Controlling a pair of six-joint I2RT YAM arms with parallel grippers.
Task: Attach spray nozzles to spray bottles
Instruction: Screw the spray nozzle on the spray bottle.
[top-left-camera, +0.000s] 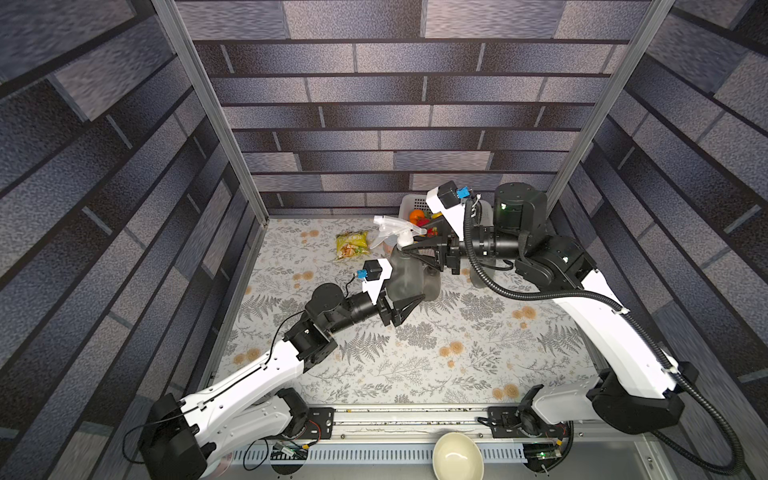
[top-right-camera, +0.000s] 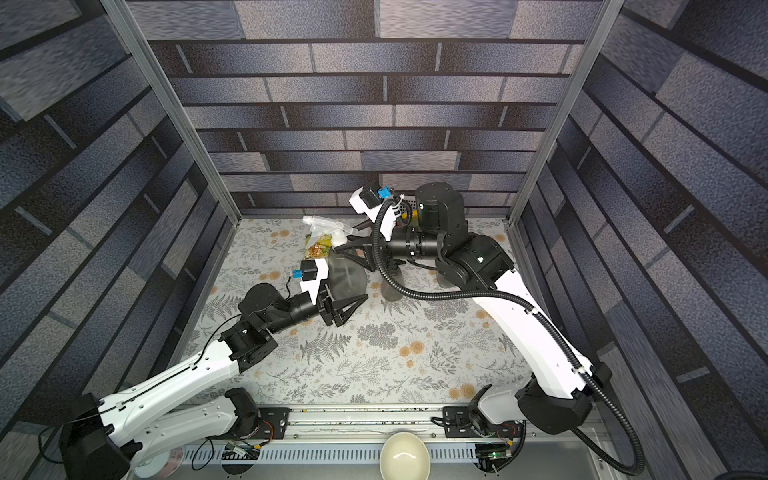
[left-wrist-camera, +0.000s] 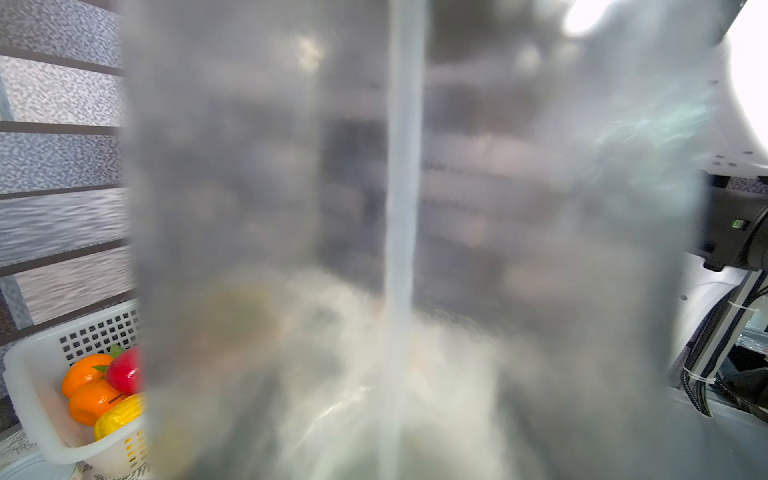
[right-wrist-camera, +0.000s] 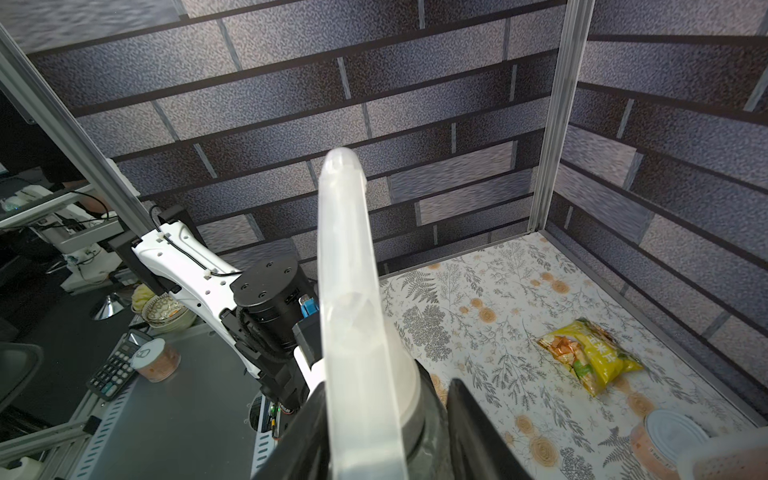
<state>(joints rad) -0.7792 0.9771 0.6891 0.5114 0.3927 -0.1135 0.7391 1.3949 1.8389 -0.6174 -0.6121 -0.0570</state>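
Bottle (left-wrist-camera: 374, 208) fills the L wrist view, grey & blurred, w/ the dip tube (left-wrist-camera: 399, 166) a pale strip inside. In both top views the bottle (top-left-camera: 405, 278) is upright, at 12 o'clock from worktop (top-left-camera: 415, 365) centre. Milky-white nozzle (top-left-camera: 395, 228) sits on its neck, spout aimed to 10 o'clock. L pincer (top-left-camera: 409, 291) clamps the bottle's wide lower body from 7 o'clock. R pincer (top-left-camera: 409, 248) reaches in from 3 o'clock, fingers either side of the nozzle collar; gripping or not, can't tell. Two other bottles (top-right-camera: 390, 291) at 3 o'clock, partly behind R arm. Snack bag (top-left-camera: 352, 245) at 10 o'clock, fruit basket (top-left-camera: 409, 202) at 1 o'clock. Bowl (top-left-camera: 457, 457) at 6 o'clock, off the worktop's front edge.
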